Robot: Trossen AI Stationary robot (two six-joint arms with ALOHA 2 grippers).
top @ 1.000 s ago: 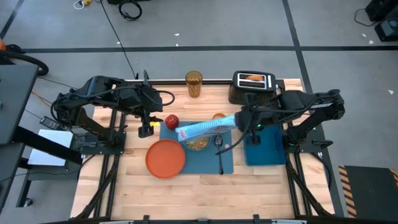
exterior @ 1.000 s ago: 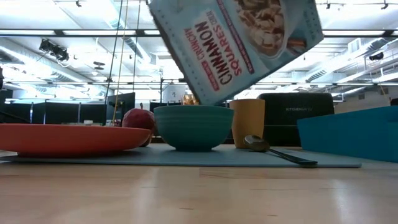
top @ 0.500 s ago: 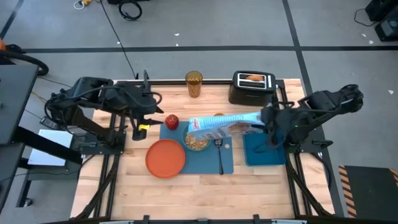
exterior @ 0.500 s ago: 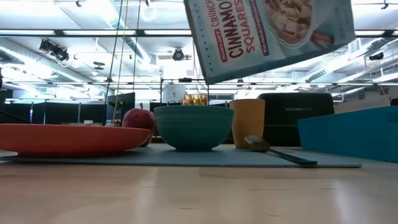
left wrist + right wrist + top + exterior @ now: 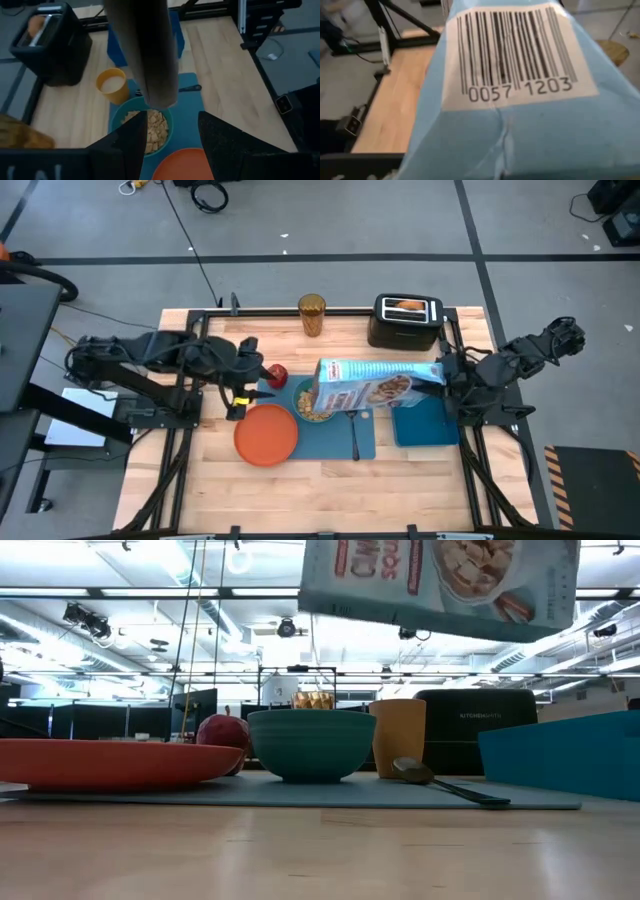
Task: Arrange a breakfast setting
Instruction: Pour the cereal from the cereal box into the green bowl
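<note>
Right claw [image 5: 441,373] clamped on the cereal box [image 5: 375,385], held high above bowl [image 5: 316,404] and spoon [image 5: 353,423]. Left claw [image 5: 247,376] parted, empty, near apple [image 5: 277,374] at placemat's [image 5: 340,442] edge.

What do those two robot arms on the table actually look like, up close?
Both are dark, nearly black jointed arms with cables running along them. The left arm has a small yellow marking near its gripper, and its fingers are broad, dark wedge-shaped pads with a grainy surface. The right arm looks the same in colour and build.
</note>
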